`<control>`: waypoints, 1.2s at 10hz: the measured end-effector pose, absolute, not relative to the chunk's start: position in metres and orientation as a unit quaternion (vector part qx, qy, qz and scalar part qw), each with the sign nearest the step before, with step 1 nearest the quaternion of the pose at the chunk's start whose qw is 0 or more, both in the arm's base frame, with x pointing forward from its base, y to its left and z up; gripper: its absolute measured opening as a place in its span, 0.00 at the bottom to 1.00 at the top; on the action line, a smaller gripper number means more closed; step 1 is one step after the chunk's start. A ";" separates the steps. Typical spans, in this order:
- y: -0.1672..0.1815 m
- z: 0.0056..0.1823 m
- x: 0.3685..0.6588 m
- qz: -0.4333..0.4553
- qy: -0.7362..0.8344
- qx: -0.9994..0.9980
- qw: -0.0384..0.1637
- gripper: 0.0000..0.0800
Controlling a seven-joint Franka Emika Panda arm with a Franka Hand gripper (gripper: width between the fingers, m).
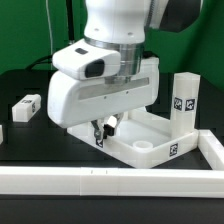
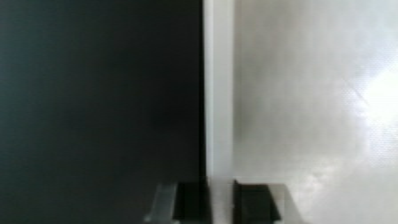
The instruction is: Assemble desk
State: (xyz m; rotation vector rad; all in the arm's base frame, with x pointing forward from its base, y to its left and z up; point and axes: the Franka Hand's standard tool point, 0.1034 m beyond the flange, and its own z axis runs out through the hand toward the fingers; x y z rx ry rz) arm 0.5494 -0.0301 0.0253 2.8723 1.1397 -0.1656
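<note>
Roughly in the middle of the black desk [image 1: 30, 140] lies the tray-like top [image 1: 140, 150], a white plastic rectangle with a raised rim all round and a small black-and-white tag on the wall facing the camera. At its corner on the exterior view's right an upright leg [image 1: 184, 103] stands, square in section and white, with a tag on its side. Whether that leg is seated in a socket cannot be told.

The fingers [image 1: 103, 129] are closed on the top's rim at the end toward the exterior view's left. In the wrist view the thin white wall [image 2: 217, 100] runs straight between the two dark pads, with dark desk on one side of it and the pale tray floor on the other.

The arm's bulky white hand [image 1: 105, 95] hangs directly over the top and hides most of its far wall and the end where the fingers grip.

A loose leg [image 1: 25, 105] lies on its side on the desk well off to the exterior view's left, apart from the top. A long low white rail [image 1: 110, 181] crosses the foreground in front of the top and turns back along the exterior view's right, close to the top's near corner.

Inside the tray, the stretch of floor that shows between the hand and the upright leg has a small round white socket on it.
</note>
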 end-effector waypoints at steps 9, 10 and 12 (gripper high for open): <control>-0.021 0.028 0.571 -0.074 0.630 0.772 0.041 0.08; -0.015 0.029 0.578 -0.077 0.671 0.736 0.042 0.08; -0.013 0.029 0.583 -0.083 0.721 0.687 0.040 0.08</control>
